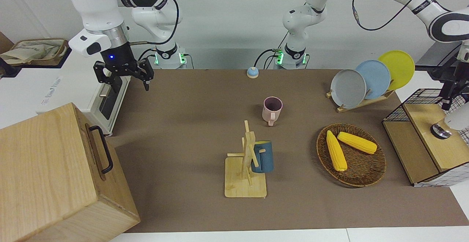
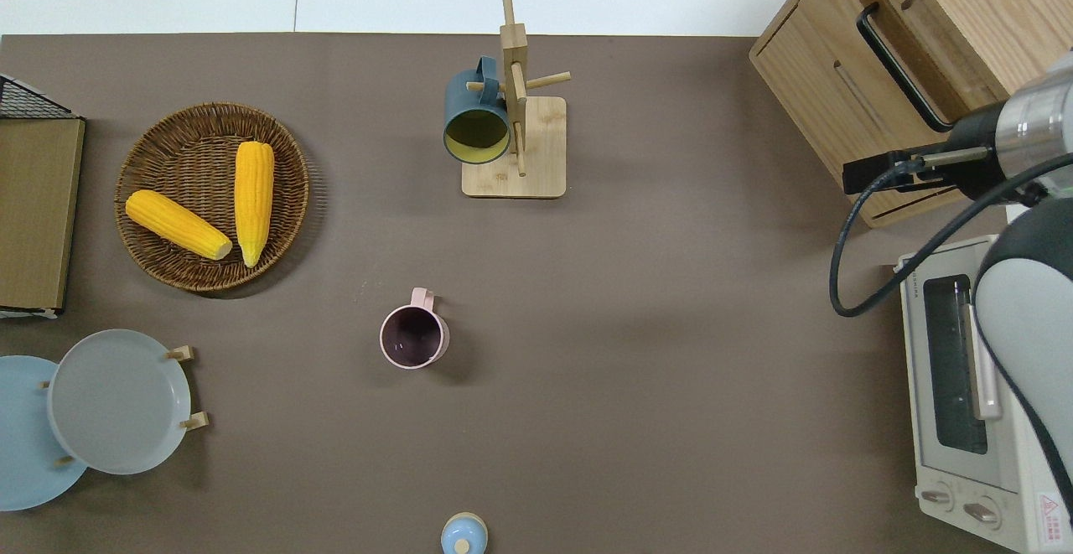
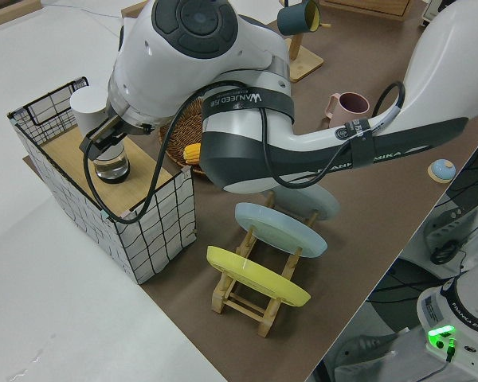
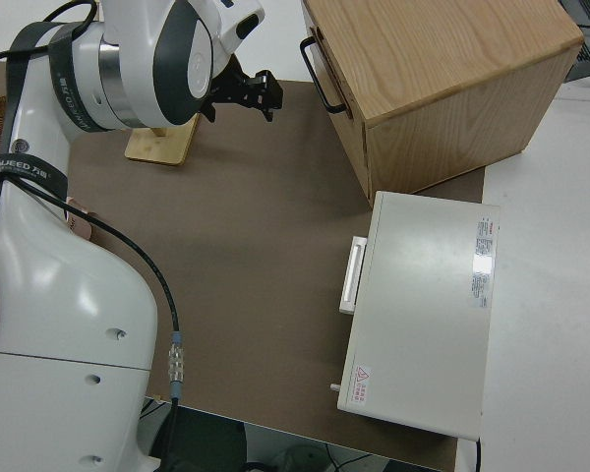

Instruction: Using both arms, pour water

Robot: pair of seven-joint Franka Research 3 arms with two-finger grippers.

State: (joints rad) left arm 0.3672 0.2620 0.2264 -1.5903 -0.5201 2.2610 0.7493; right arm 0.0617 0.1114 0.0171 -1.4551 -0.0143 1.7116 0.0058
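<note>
**Both arms out wide, cups untouched**

My right claw [image 1: 124, 75] hangs spread and empty up by the toaster oven [image 2: 964, 370]. The left claw is open and empty too; it hovers over a glass [image 3: 110, 167] in the wire crate [image 3: 143, 223]. The pink mug [image 2: 412, 336] stands mid-counter for pouring; farther out, the blue mug [image 2: 476, 118] hangs on its rack [image 2: 524, 152].

A robotics lab: kitchen props, a toaster oven [image 2: 964, 370] and plate rack [image 1: 362, 101], staged on one table [image 1: 190, 132].

Matt brown cloth is covering the counter [image 1: 190, 132]; the basket [image 1: 366, 178] is looking like woven wicker, the box [image 1: 44, 168] smooth pale wood, the arms [image 1: 99, 11] glossy white plastic.
</note>
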